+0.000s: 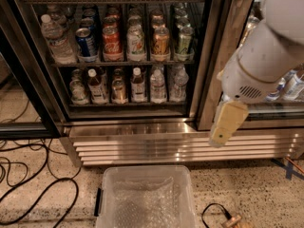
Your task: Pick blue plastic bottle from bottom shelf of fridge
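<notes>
The fridge (204, 80) is a black-framed drinks cooler that fills the upper part of the camera view. Its bottom shelf (128, 104) is a thin dark rack with a row of small white-capped bottles. At the right end of that row stands a pale bluish clear plastic bottle (178, 83); I cannot tell its colour for certain. My gripper (226, 123) hangs tan-coloured from the white arm (266, 61) at the right. It is in front of the fridge's right frame, level with the steel grille, to the right of and below the bottle row. It holds nothing that I can see.
The shelf above holds upright drink cans (114, 44) and a large water bottle (57, 39). A ribbed steel grille (156, 146) runs along the base. A clear plastic bin (145, 198) sits on the floor in front. Black cables (33, 184) lie at the left. A second cooler (289, 87) stands at the right.
</notes>
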Robot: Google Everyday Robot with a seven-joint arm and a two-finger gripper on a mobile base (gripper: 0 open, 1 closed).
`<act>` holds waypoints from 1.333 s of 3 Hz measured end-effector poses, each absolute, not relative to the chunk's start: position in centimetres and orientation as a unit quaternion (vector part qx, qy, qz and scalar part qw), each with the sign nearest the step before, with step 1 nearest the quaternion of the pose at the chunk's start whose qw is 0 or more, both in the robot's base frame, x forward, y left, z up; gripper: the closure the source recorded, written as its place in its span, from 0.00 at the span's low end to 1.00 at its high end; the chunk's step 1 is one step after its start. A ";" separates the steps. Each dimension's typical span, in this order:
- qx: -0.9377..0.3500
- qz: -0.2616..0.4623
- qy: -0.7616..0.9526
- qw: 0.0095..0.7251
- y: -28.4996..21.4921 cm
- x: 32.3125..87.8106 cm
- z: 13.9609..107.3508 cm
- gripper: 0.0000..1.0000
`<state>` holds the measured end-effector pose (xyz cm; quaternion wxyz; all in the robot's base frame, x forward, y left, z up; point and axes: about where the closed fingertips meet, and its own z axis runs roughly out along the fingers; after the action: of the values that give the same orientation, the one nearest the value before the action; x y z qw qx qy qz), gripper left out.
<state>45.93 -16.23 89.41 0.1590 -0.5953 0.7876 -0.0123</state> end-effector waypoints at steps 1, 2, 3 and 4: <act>-0.609 0.015 0.781 0.136 -13.4 46.7 85.1 0.00; -0.609 0.015 0.781 0.136 -13.4 46.7 85.1 0.00; -0.599 0.034 0.787 0.143 -12.2 46.7 83.2 0.00; -0.565 0.059 0.809 0.154 -9.3 47.3 78.5 0.00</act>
<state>47.35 -9.30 78.54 0.1537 -0.5647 0.8087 0.0593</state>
